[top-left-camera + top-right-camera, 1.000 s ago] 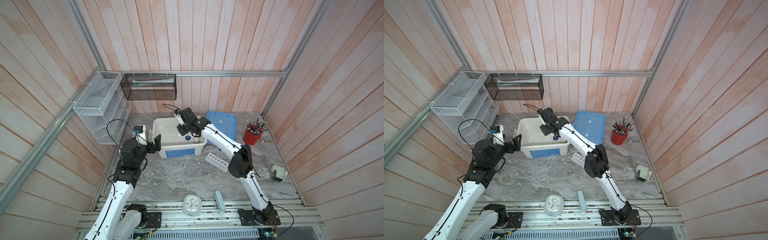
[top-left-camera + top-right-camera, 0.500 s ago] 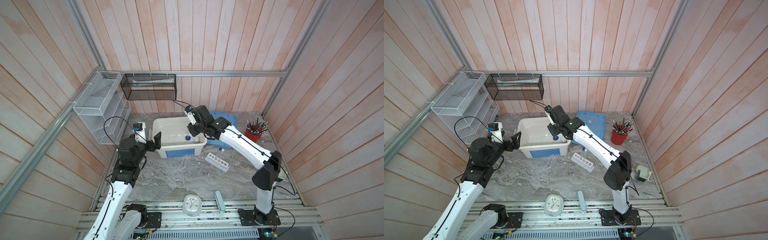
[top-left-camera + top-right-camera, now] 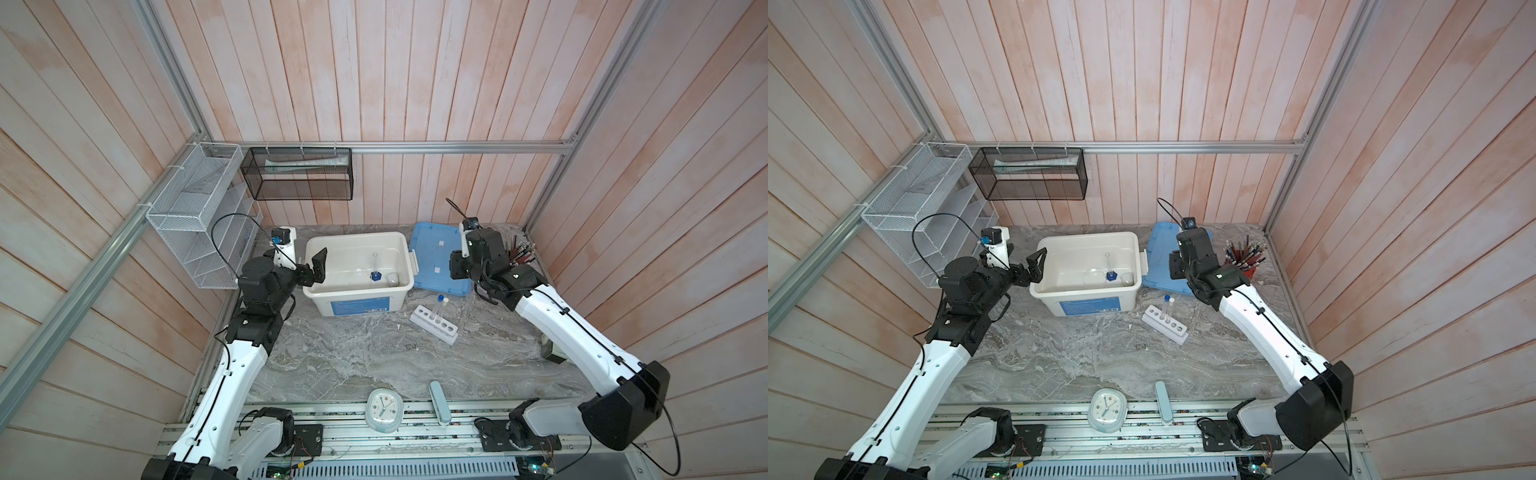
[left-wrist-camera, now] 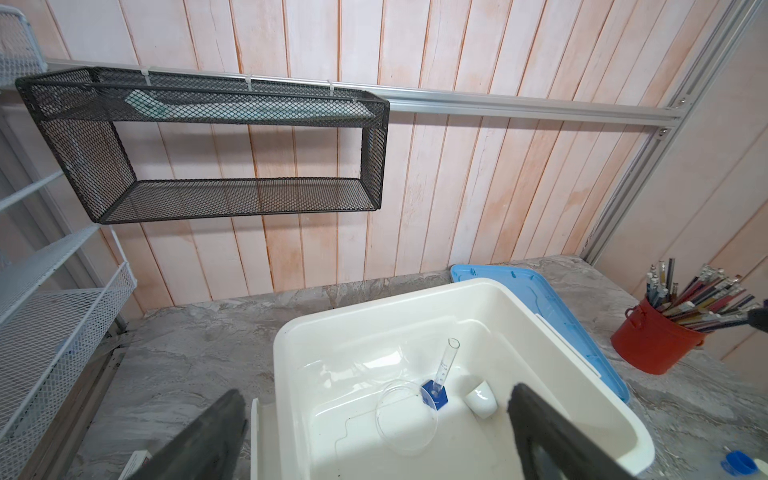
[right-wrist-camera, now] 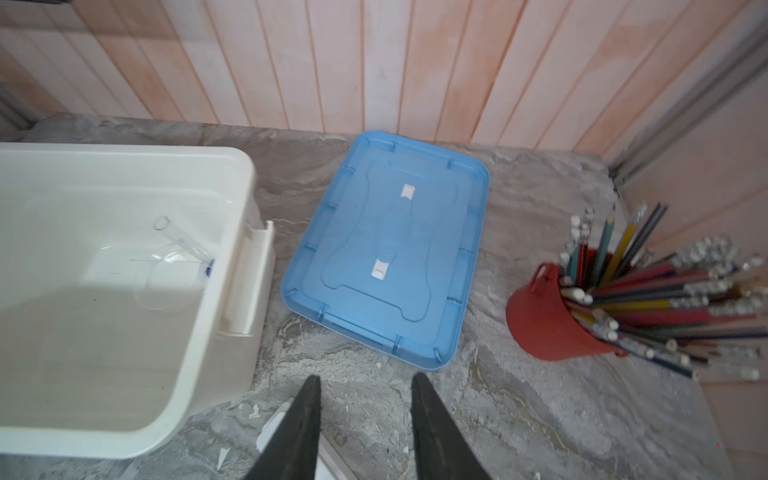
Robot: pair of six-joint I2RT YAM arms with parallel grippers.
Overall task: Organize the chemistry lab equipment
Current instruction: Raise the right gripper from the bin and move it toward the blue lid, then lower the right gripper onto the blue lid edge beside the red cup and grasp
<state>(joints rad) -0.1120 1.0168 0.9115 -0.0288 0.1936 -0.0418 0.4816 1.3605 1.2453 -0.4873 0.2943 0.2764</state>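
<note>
the white storage bin [image 3: 357, 237] already holds three pieces: the blue-based graduated cylinder [image 4: 444, 365] standing upright, the clear petri dish [image 4: 405, 419] lying flat just beside its base, and the small white dish [image 4: 481, 399] tipped on its side near the wall. the white six-hole rack [image 3: 434, 330] sits out on the marble just beside the bin's front corner. the blue-capped tube [image 3: 438, 307] and the white-capped tube [image 3: 444, 309] stand in neighbouring holes.

the right gripper [image 5: 365, 376] hangs above the marble in front of the blue lid [image 5: 386, 249], jaws parted with nothing between them. the white corner under its fingers in the wrist view is probably the rack's end, though too little shows to be sure. the left gripper [image 4: 376, 390] hovers at the bin's opposite rim, spread wide and empty.

judging by this, the step in hand is the rack with its tubes, the only equipment outside the bin. the next move calls for the right arm to drop over the rack, grip across its narrow body clear of the tubes, and lift it level so they do not tip. the lid would follow.
</note>
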